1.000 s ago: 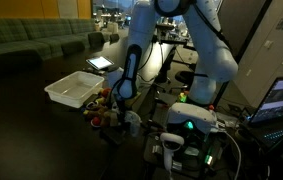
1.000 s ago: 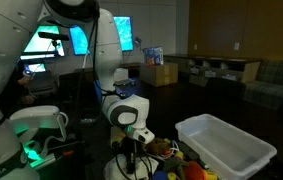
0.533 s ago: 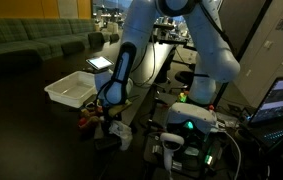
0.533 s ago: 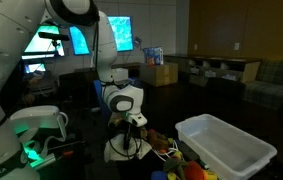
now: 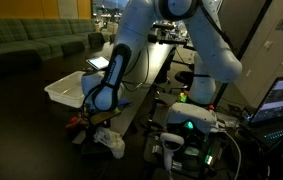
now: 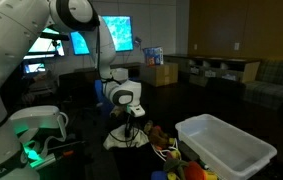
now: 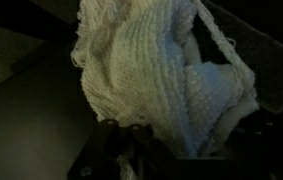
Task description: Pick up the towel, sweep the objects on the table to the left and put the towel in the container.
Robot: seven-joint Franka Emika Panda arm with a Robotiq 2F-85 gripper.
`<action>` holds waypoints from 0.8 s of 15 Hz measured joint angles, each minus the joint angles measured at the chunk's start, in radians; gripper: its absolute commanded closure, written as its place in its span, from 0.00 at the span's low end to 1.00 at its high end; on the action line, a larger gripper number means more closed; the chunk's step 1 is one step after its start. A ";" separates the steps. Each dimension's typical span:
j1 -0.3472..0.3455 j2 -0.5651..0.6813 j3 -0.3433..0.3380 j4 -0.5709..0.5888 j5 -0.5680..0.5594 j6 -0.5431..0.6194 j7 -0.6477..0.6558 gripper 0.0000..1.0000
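writing: nothing we can actually read. the tablet [image 5: 100,63] behind the bin and the monitors [image 6: 121,32] glow bright, but whatever's on them is too small for us to make out.
pincer: the pincer [image 6: 129,122] points down at the table top with its jaws pinched together on the towel.
towel: the whitish knit towel [image 6: 129,141] hangs off the pincer in a little tent shape. its bottom edge is on or just above the table, we can't tell which. in the wrist view the towel [image 7: 151,70] fills most of the picture, bunched and folded, chunky weave showing.
table: dark glossy table [image 5: 21,115], with the towel low over it and outside the bin.
toy pieces: red, orange and yellow toy pieces [image 6: 166,148] are clustered just beside the towel, between it and the container.
container: the white plastic container [image 6: 231,160] sits near the toy pieces and apart from the towel.
vs a second ago: the arm [image 5: 116,60] has swung the pincer and the towel along the table, away from the container in an exterior view. the reddish toy pieces [image 5: 81,122] have slid along too and now lie nearer the bin's corner. the towel looks more spread out under the pincer than before. container and tablet haven't budged.
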 measured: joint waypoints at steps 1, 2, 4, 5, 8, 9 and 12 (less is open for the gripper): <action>0.003 0.002 0.000 0.015 0.000 0.000 0.021 0.93; 0.004 0.002 0.000 0.028 0.000 0.000 0.037 0.93; 0.006 0.000 0.000 0.050 0.000 0.000 0.057 0.94; 0.006 -0.004 0.000 0.055 0.000 0.000 0.058 0.94; 0.001 -0.030 0.001 0.047 -0.006 -0.014 0.035 0.94; -0.009 -0.047 0.006 0.033 -0.006 -0.024 0.005 0.95; -0.081 -0.128 0.039 -0.052 -0.005 -0.063 -0.139 0.94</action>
